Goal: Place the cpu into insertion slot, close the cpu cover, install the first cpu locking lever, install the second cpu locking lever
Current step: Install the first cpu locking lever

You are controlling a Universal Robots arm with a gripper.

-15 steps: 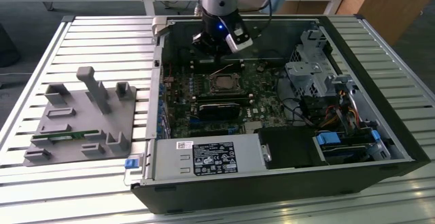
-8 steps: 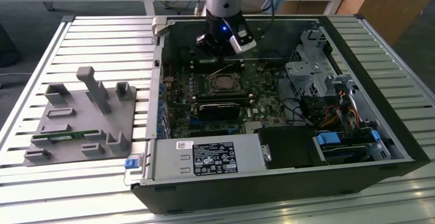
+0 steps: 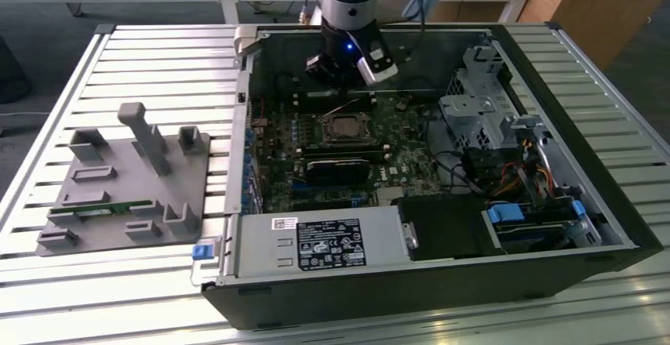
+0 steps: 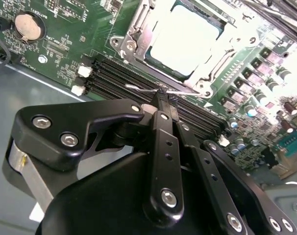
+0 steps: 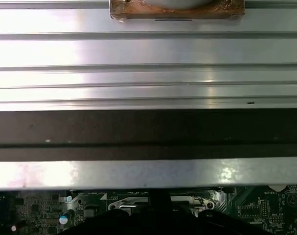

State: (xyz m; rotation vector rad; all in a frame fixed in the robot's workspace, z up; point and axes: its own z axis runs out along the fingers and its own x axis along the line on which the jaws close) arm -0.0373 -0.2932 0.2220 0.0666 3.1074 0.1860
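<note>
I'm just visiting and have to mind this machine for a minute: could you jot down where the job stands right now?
Pincer: fingers together, tips at a thin wire lever beside the socket; whether it grips the lever, I can't tell.
The cpu sits in the insertion slot on the green board inside the open computer case.
The cpu cover lies closed around the chip.
Done: chip placed, cover down.
Left: the locking levers; whether either is already latched isn't clear.

Even daylight on the exterior view | glare whitens the cpu (image 4: 185, 41) beyond the gripper (image 4: 160, 100) | near linkage soft.
</note>
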